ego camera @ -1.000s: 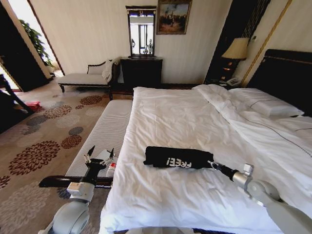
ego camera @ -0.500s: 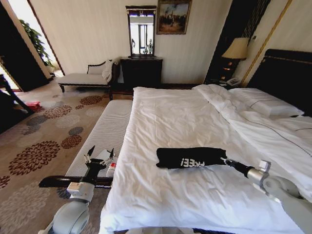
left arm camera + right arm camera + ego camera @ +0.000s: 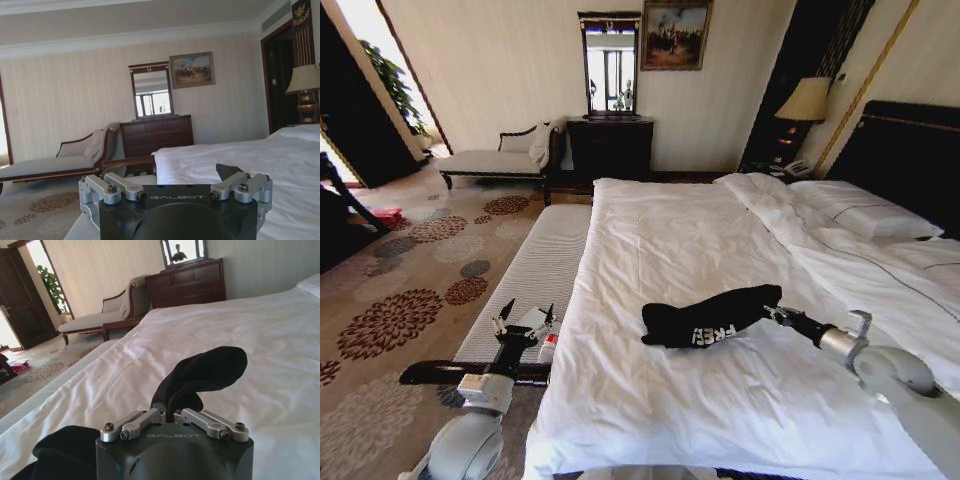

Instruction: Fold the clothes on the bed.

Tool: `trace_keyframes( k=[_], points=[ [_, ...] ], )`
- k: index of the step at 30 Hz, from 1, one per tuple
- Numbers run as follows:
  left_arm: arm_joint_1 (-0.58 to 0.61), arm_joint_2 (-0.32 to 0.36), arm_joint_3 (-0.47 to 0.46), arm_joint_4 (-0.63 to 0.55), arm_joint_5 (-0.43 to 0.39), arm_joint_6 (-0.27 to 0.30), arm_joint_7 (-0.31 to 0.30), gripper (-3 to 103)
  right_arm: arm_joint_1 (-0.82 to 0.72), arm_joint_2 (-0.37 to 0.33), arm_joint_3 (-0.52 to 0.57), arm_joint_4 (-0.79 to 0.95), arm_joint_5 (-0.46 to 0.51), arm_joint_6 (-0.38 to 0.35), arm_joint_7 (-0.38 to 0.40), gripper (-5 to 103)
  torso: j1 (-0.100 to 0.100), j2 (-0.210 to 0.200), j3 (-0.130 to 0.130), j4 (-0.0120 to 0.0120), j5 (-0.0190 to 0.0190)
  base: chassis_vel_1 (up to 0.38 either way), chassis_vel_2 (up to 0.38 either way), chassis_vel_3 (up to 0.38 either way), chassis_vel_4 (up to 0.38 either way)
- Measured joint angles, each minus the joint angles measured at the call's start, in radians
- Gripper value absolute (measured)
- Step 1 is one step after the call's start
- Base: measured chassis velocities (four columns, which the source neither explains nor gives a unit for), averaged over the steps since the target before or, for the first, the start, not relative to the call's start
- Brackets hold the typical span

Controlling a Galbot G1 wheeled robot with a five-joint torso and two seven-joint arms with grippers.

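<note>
The clothes are one black T-shirt (image 3: 705,318) with white lettering, rolled into a long bundle on the near middle of the white bed (image 3: 680,250). My right gripper (image 3: 772,313) is shut on the bundle's right end and holds that end raised off the sheet, while the left end rests on the bed. In the right wrist view the black shirt (image 3: 207,370) rises from between the shut fingers of the right gripper (image 3: 172,413). My left gripper (image 3: 525,318) hangs open and empty over the bench beside the bed; the left gripper (image 3: 176,186) looks along the bed's edge.
A ribbed grey-white bench (image 3: 535,265) runs along the bed's left side with a small white object (image 3: 548,347) on it. Pillows (image 3: 865,215) and the dark headboard (image 3: 910,150) lie far right. A chaise (image 3: 495,160), a dresser (image 3: 610,148) and a lamp (image 3: 806,100) line the far wall.
My right gripper dragged the shirt bundle to the right across the bed, then lifted its right end off the sheet. The left arm has not moved.
</note>
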Motion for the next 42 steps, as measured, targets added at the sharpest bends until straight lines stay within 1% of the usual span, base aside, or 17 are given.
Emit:
trace_keyframes(
  k=[3,10,14,16,18,19,22,27,28,33,34,36,37,39,40,41,42],
  points=[
    [0.000,0.000,0.000,0.000,0.000,0.000,0.000,100,0.018,0.017,-0.032,0.098,0.003,-0.022,0.056,2,0.000,0.000,0.000,-0.0001,0.0001,0.000,0.000,0.000,0.000],
    [0.000,0.000,0.000,0.000,0.000,0.000,0.000,100,0.084,0.019,-0.121,0.128,-0.009,-0.039,0.104,2,0.000,0.000,0.000,0.0002,0.0002,0.000,0.000,0.000,0.000],
    [0.000,0.000,0.000,0.000,0.000,0.000,0.000,100,0.117,0.009,-0.196,0.166,-0.022,-0.052,0.133,2,0.000,0.000,0.000,0.0001,0.0002,0.000,0.000,0.000,0.000],
    [0.000,0.000,0.000,0.000,0.000,0.000,0.000,100,0.142,0.004,-0.265,0.189,-0.032,-0.056,0.154,2,0.000,0.000,0.000,0.0000,0.0001,0.000,0.000,0.000,0.000],
    [0.000,0.000,0.000,0.000,0.000,0.000,0.000,100,0.151,0.004,-0.285,0.192,-0.032,-0.056,0.161,2,0.000,0.000,0.000,0.0000,0.0002,0.000,0.000,0.000,0.000],
    [0.000,0.000,0.000,0.000,0.000,0.000,0.000,100,0.176,0.002,-0.335,0.200,-0.031,-0.056,0.179,2,0.000,0.000,0.000,0.0001,0.0000,0.000,0.000,0.000,0.000],
    [0.000,0.000,0.000,0.000,0.000,0.000,0.000,100,0.194,0.000,-0.377,0.205,-0.032,-0.055,0.186,2,0.000,0.000,0.000,0.0002,0.0002,0.000,0.000,0.000,0.000],
    [0.000,0.000,0.000,0.000,0.000,0.000,0.000,100,0.256,-0.002,-0.506,0.206,-0.040,-0.043,0.176,2,0.000,0.000,0.000,0.0001,0.0001,0.000,0.000,0.000,0.000],
    [0.000,0.000,0.000,0.000,0.000,0.000,0.000,100,0.256,-0.002,-0.506,0.206,-0.040,-0.043,0.176,2,0.000,0.000,0.000,0.0001,0.0001,0.000,0.000,0.000,0.000],
    [0.000,0.000,0.000,0.000,0.000,0.000,0.000,100,0.324,0.015,-0.603,0.152,-0.060,-0.030,0.151,2,0.000,0.000,0.000,0.0000,0.0002,0.000,0.000,0.000,0.000],
    [0.000,0.000,0.000,0.000,0.000,0.000,0.000,100,0.356,0.025,-0.642,0.127,-0.065,-0.025,0.145,-2,0.000,0.000,0.000,-0.0001,0.0003,0.000,0.000,0.000,0.000],
    [0.000,0.000,0.000,0.000,0.000,0.000,0.000,100,0.405,0.038,-0.697,0.096,-0.074,-0.010,0.129,8,0.000,0.000,0.000,-0.0001,0.0004,0.000,0.000,0.000,0.000],
    [0.000,0.000,0.000,0.000,0.000,0.000,0.000,100,0.405,0.038,-0.697,0.096,-0.074,-0.010,0.129,8,0.000,0.000,0.000,-0.0001,0.0004,0.000,0.000,0.000,0.000],
    [0.000,0.000,0.000,0.000,0.000,0.000,0.000,100,0.463,0.052,-0.751,0.080,-0.074,0.001,0.121,19,0.000,0.000,0.000,0.0002,0.0003,0.000,0.000,0.000,0.000],
    [0.000,0.000,0.000,0.000,0.000,0.000,0.000,100,0.477,0.053,-0.761,0.081,-0.073,0.003,0.119,24,0.000,0.000,0.000,0.0003,0.0003,0.000,0.000,0.000,0.000],
    [0.000,0.000,0.000,0.000,0.000,0.000,0.000,100,0.477,0.053,-0.761,0.081,-0.073,0.003,0.119,24,0.000,0.000,0.000,0.0003,0.0003,0.000,0.000,0.000,0.000],
    [0.000,0.000,0.000,0.000,0.000,0.000,0.000,100,0.491,0.052,-0.769,0.085,-0.071,0.004,0.117,29,0.000,0.000,0.000,0.0002,0.0002,0.000,0.000,0.000,0.000]
  ],
)
